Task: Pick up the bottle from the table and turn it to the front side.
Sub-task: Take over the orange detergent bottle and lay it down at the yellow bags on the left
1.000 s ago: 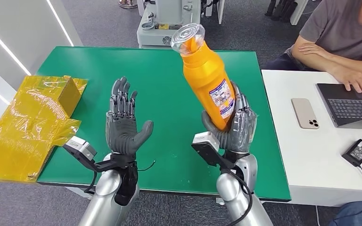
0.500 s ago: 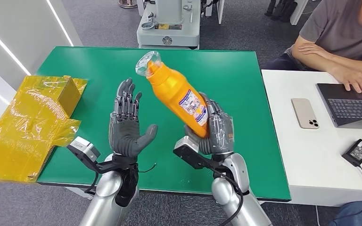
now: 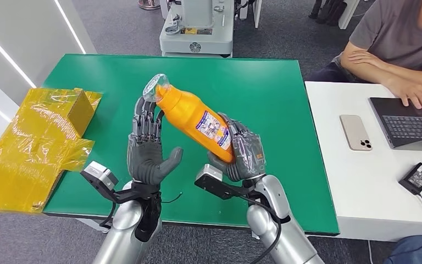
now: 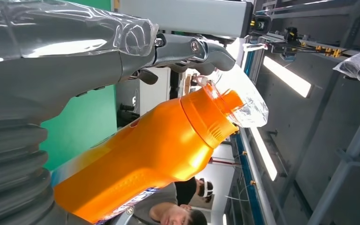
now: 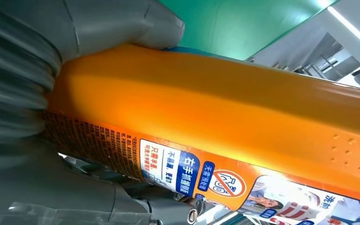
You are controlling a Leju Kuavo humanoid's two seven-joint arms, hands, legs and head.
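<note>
Your right hand [image 3: 240, 155] is wrapped around the lower body of the orange plastic bottle [image 3: 195, 117], thumb on the near side and fingers [image 3: 236, 129] curled round the far side, so the bottle is held up off the green table [image 3: 264, 82]. Your left hand [image 3: 145, 146] stands upright with the palm facing your head camera, fingers [image 3: 145, 118] straight and spread apart, holding nothing; its fingertips sit just beside the bottle's neck, and you cannot tell whether they touch it.

Look at the bottle: glossy orange, with a ribbed collar and a clear plastic cap [image 3: 155, 88] over an orange spout. A printed label [image 3: 215, 127] with blue and white panels faces up towards your head camera; in the right wrist view the label [image 5: 225, 180] shows Chinese text and a red prohibition sign.

The long axis is tilted well over: the cap points up, left and far, while the base sits low, right and near, buried in your right hand.
</note>
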